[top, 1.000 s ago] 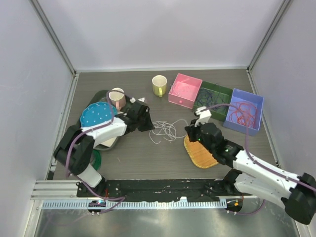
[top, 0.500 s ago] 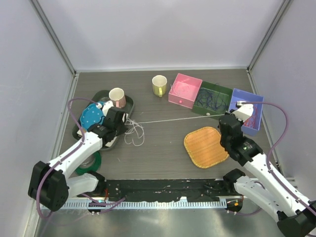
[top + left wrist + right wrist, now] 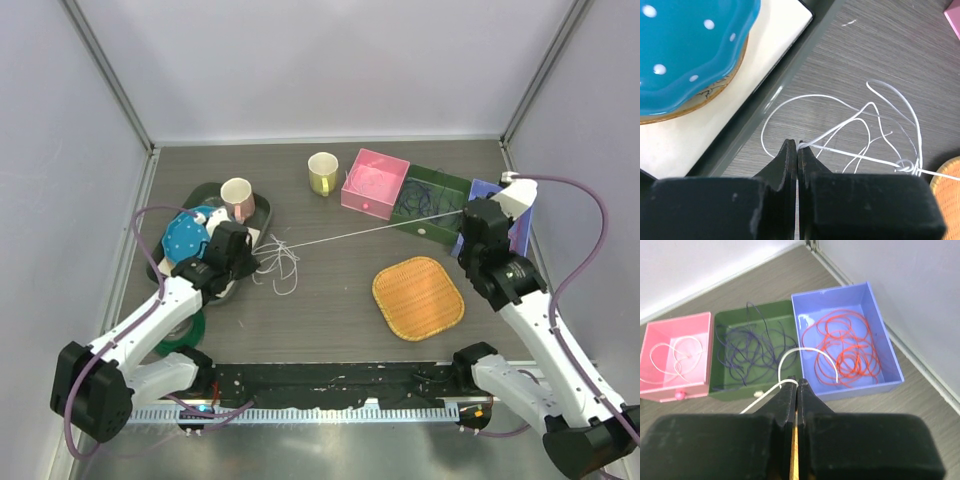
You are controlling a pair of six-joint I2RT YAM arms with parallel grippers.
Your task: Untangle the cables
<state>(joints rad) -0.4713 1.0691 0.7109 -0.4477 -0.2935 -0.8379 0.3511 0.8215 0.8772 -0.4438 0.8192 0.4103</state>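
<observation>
**Spanning the table: one white cable pinched at both ends**

Nearest the arm bases, a green coil (image 3: pixel 193 324) lies on the left, partly under the left arm. A woven orange mat (image 3: pixel 418 297) lies on the right.

Just past them, the left gripper (image 3: pixel 797 149) is clenched on the white cable (image 3: pixel 840 134). Its two black fingers are pressed together with the strand caught at their tips, beside the rim of a dark tray (image 3: pixel 782 82). Loose loops of the cable lie on the table in front of that claw, with a small knot (image 3: pixel 905 164) where one strand leaves toward the right.

From there the cable runs in a straight line across the table, passing beyond the mat, to the right gripper (image 3: pixel 796 384). That claw is likewise clamped tight on it, and a short arch of cable rises from its fingertips.

The tray holds a teal dotted bowl (image 3: pixel 185 236) and a pink cup (image 3: pixel 237 194).

Farther back, three boxes stand in a row:
- a pink box (image 3: pixel 675 389) with a coiled white cable (image 3: pixel 674 356)
- a green box (image 3: pixel 732 391) with purple cables (image 3: pixel 752 350)
- a blue box (image 3: pixel 860 387) with orange-red cables (image 3: pixel 850 347)

A yellow mug (image 3: pixel 322 173) stands left of the pink box.
</observation>
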